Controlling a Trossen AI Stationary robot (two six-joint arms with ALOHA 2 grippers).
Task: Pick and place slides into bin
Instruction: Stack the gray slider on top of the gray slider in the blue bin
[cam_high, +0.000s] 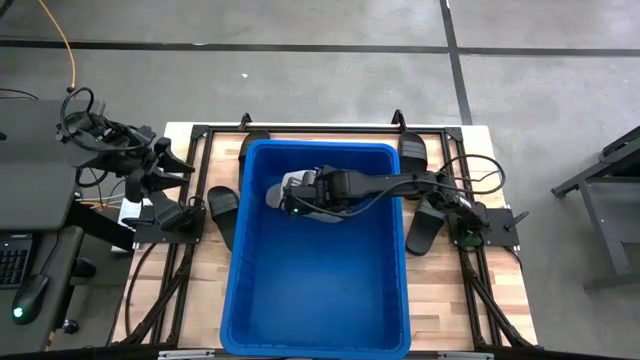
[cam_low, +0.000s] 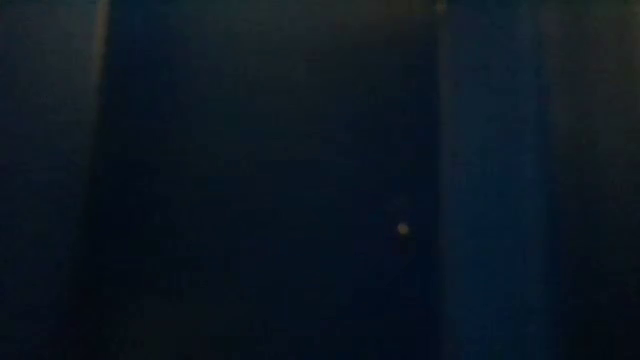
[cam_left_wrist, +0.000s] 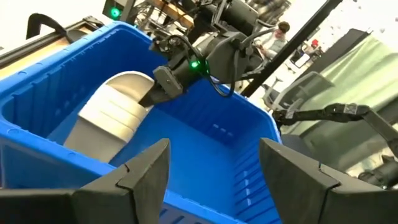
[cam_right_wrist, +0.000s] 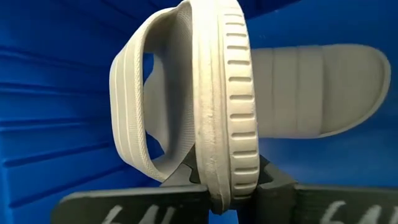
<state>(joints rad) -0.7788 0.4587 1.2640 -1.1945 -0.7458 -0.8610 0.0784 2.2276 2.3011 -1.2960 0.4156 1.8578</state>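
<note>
Slide (cam_right_wrist: 217, 106), grey, edge-up, pinched in closed right gripper (cam_right_wrist: 227, 186) over bin (cam_high: 385, 300) rear, second grey slide (cam_right_wrist: 323, 93) beyond; left gripper (cam_left_wrist: 214, 174) wide, empty, outside bin.

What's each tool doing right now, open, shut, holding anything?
Left tool: open, empty, outside the blue bin.
Right tool: shut on a grey slide, held over the bin.

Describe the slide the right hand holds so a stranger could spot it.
Find the big blue bin mid-table. At its far end, the right hand pinches a light grey slide on edge. A second grey slide lies flat behind it; those outside the bin are black.
</note>
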